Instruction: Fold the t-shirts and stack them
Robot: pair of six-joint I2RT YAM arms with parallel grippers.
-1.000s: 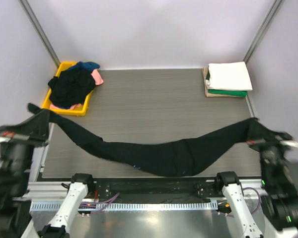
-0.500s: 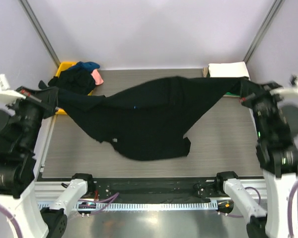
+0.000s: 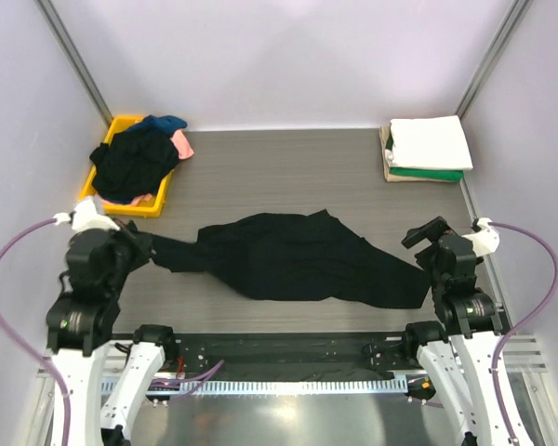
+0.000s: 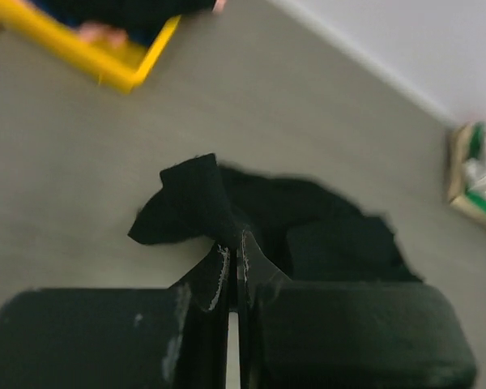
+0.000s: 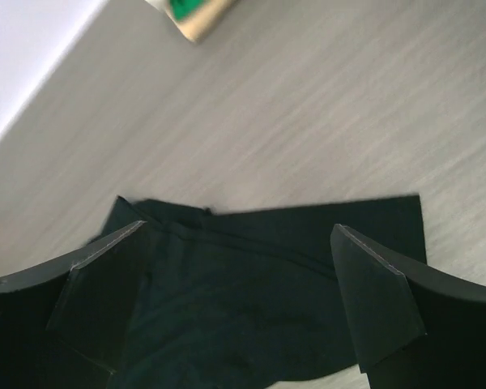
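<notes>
A large black t-shirt [image 3: 298, 262] lies spread and rumpled across the middle of the table. My left gripper [image 3: 145, 249] is raised at its left end, shut on a bunched corner of the black cloth [image 4: 186, 207]. My right gripper [image 3: 426, 243] hovers well above the table by the shirt's right end [image 5: 267, 267], jaws wide open with nothing between them. Folded t-shirts are stacked at the back right: a white one [image 3: 430, 141] on top, then green [image 3: 428, 174], with tan at the bottom. More crumpled shirts, black, blue and pink, sit heaped in the tray [image 3: 135, 160].
The yellow plastic tray [image 3: 130, 210] stands at the back left, near my left arm. Purple walls and metal posts close in the table's sides and back. The arm bases and cables line the near edge.
Both arms lifted the stretched shirt, swung it back, then lowered most of it onto the table. The right gripper has opened and let go of its end. The left still holds.
</notes>
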